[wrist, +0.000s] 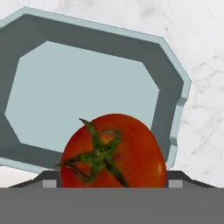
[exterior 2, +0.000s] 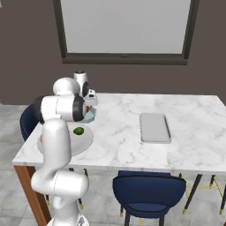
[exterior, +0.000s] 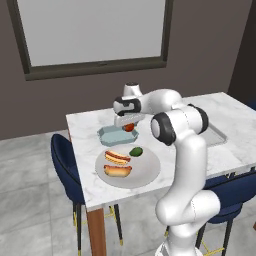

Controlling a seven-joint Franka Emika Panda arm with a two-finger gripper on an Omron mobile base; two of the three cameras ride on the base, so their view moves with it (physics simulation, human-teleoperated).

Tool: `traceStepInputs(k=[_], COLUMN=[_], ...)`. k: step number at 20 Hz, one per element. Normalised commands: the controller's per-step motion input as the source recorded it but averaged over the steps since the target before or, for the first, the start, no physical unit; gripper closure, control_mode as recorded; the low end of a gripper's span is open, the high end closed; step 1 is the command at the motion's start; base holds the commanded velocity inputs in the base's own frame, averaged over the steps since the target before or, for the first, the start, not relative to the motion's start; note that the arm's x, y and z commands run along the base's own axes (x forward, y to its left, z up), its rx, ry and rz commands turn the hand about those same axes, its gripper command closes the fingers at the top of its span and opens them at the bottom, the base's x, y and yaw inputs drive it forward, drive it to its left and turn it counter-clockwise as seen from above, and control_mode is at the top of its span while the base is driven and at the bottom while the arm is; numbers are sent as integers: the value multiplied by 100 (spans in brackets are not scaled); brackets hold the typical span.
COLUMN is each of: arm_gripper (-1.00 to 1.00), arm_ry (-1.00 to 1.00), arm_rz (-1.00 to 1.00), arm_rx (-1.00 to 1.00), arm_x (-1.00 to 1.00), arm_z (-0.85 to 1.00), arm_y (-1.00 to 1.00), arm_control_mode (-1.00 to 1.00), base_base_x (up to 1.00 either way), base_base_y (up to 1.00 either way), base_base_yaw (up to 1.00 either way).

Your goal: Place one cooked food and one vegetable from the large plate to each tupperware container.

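We see our pincer pinching a red tomato with a green stalk, one dark finger tip showing at each side of it in the hand view. Straight beneath the pincer lies the pale blue-green tupperware container, empty, and the tomato hangs above its near edge, apart from its floor as far as we can judge. Below and nearer the base than the pincer sits the large plate on the marble table; on it lie two hot dogs side by side and a small green vegetable, which we cannot name at this size. Far off to the pincer's right, a flat pale grey container rests on the table.
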Motion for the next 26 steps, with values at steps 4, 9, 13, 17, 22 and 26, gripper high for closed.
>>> traceStepInputs(k=[4,9,13,17,22,26], arm_gripper=[100,100,100,100,100,100], arm_ry=[0,-1,0,0,0,0], arm_rz=[-2,-1,0,0,0,0], arm_rx=[0,0,0,0,0,0], arm_x=[2,0,13,11,10,5], arm_z=[-26,-17,0,-5,-12,-7], arm_y=[-3,0,0,0,0,0], arm_control_mode=[-100,-100,-100,-100,-100,-100], base_base_x=[0,0,0,0,0,0], base_base_y=[0,0,0,0,0,0], base_base_yaw=[0,0,0,0,0,0])
